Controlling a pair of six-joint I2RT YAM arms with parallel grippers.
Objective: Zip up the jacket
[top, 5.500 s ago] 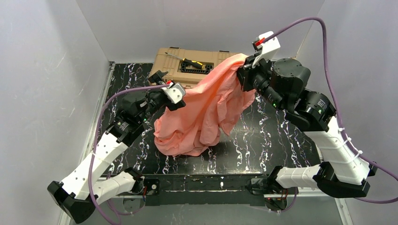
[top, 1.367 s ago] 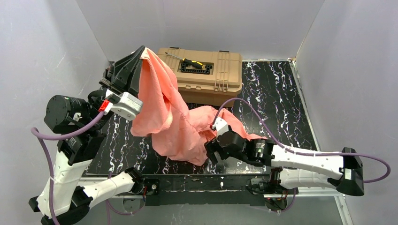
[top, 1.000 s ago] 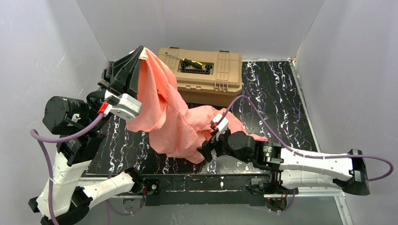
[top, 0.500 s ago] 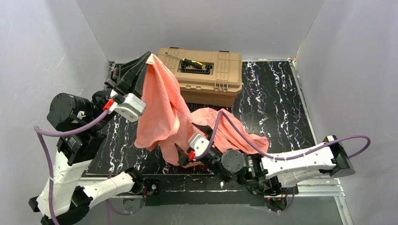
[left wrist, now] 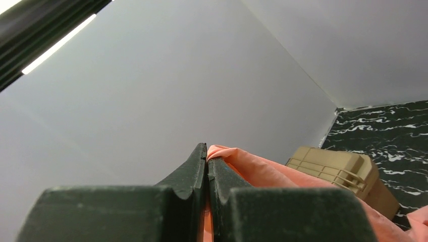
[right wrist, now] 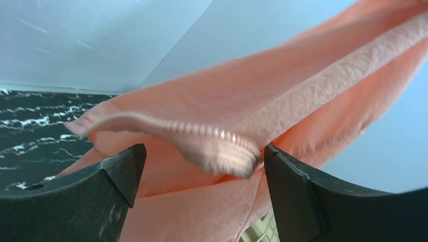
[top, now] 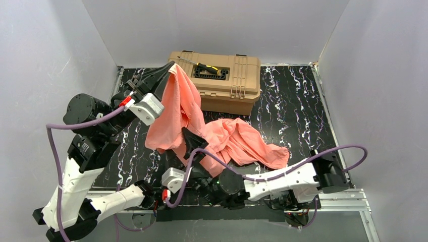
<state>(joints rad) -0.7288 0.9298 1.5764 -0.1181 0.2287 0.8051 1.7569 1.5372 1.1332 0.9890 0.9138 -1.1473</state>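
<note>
Our left gripper (left wrist: 207,154) pinches the jacket (top: 179,108) up high; the rest lies on the table (top: 298,101). Our right gripper (right wrist: 202,151) is spread wide, with the zipper edge (right wrist: 192,128) in between. We think that floppy edge may slip out before we can grab it.

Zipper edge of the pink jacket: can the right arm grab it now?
Probably yes. The jaws of the right arm stand open with the zipper edge hanging between them, nothing blocking.

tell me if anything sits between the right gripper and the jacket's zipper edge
Nothing visible does. The right gripper is open, and the zipper edge of the jacket hangs right between its jaws, with no other thing in the gap. The left gripper, shut on the jacket, holds it up.
</note>
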